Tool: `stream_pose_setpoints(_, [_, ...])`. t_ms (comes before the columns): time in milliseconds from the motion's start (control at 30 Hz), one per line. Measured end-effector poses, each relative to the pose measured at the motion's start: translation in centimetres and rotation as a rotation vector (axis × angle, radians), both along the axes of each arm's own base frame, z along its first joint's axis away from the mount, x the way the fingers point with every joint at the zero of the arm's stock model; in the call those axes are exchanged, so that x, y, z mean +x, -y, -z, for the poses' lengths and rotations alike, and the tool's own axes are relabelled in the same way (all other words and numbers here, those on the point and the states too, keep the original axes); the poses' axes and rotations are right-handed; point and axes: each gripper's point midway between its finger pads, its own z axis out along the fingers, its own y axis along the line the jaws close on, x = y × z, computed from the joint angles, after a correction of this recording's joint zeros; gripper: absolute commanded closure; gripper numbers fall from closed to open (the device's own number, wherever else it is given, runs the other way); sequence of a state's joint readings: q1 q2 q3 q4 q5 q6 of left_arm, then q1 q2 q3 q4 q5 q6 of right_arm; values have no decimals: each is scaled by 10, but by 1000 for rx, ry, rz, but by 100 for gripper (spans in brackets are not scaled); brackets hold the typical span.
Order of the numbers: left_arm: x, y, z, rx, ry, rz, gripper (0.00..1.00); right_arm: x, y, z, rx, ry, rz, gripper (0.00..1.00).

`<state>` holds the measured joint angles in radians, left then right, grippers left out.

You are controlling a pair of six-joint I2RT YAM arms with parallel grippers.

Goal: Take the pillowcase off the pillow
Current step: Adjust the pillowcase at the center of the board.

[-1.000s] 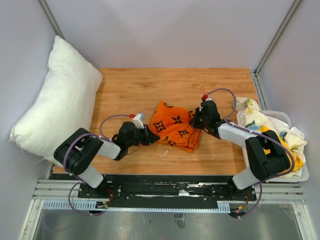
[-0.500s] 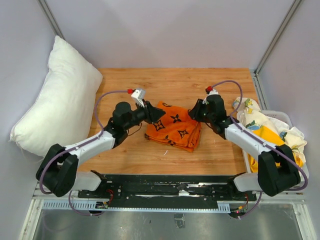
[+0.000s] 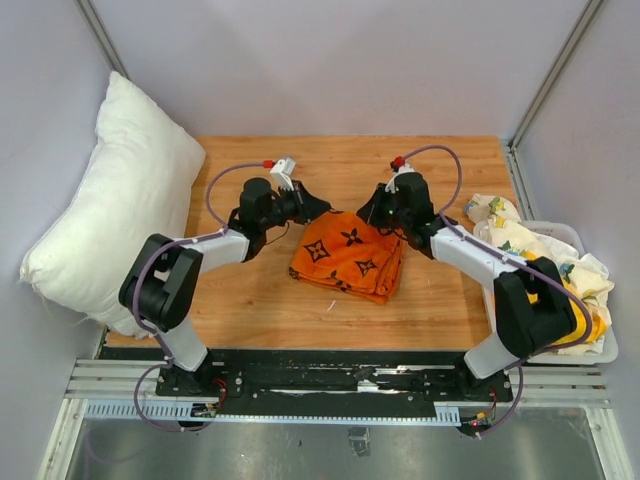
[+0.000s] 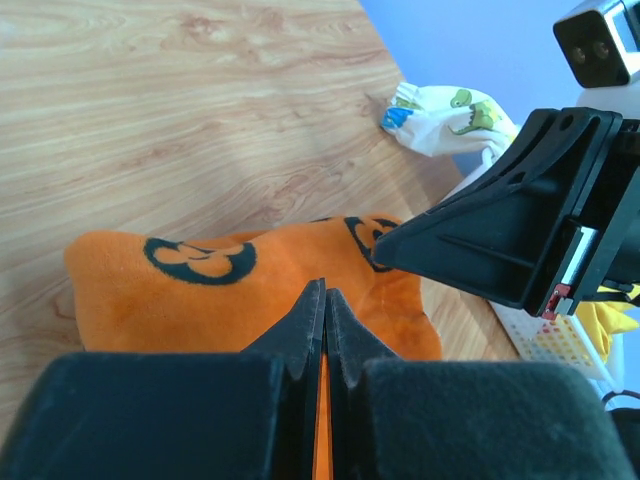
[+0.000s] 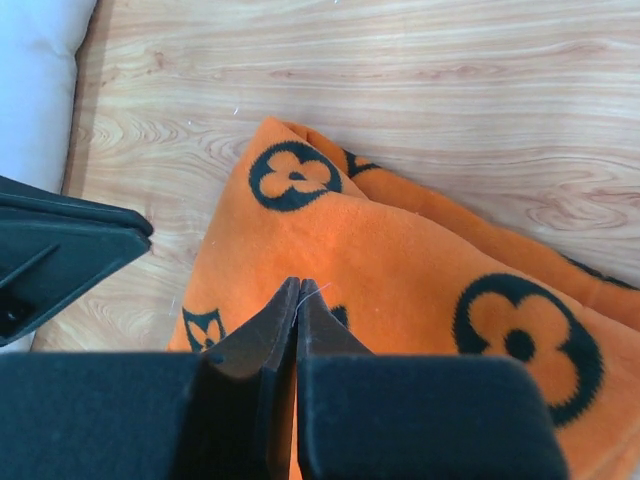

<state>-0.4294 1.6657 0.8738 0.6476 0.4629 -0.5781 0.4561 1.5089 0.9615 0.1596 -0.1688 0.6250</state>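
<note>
Flanking pillowcase (image 3: 347, 256) far edge: left tool (image 3: 324, 208), right tool (image 3: 363, 217), both closed.

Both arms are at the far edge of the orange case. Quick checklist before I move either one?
1. Pillowcase off the pillow: ok, they lie apart.
2. Pillowcase fully on the table: ok.
3. Left gripper shut: ok. Pinching fabric: no.
4. Right gripper shut: ok. Pinching fabric: no.
5. Gap between the two grippers: ok, seen from above.
</note>
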Motion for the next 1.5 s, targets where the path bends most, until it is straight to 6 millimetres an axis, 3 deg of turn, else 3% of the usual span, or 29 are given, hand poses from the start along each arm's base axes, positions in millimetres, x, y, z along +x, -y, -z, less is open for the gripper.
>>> stream_pose_setpoints(233, [10,12,43,-29,-73,28,99,3,-13,40,42,-97,-28,99])
stream_pose_setpoints(400, [14,11,110,7,-201,4,100,-15,7,87,17,-193,-2,99])
stream_pose_setpoints(500, [17,6,120,26,-214,-23,100,-27,27,106,18,-236,31,99])
stream_pose_setpoints(700, [32,-21,101,110,-163,-133,94,-32,47,88,25,-192,62,99])
stream_pose_setpoints(867, [39,-49,49,154,-62,-221,77,-38,49,73,0,-173,45,95])
stream_pose_setpoints(1033, [21,-44,-2,124,48,-171,76,-41,35,39,-8,-87,-11,99])
stream_pose_setpoints(1133, [3,-22,-5,127,64,-95,78,-47,19,30,0,-61,-65,99])
stream_pose_setpoints(1200, [-16,-3,10,140,37,-33,82,-54,9,35,1,-78,-100,99])
stream_pose_setpoints(1300, [-45,14,52,159,-51,49,85,-70,2,54,-10,-125,-141,99])
stream_pose_setpoints(1433, [-72,4,127,210,-239,61,86,-101,9,88,-49,-218,-168,99])
stream_pose_setpoints(1500, [-77,-1,141,214,-279,52,86,-120,16,103,-67,-260,-177,99])
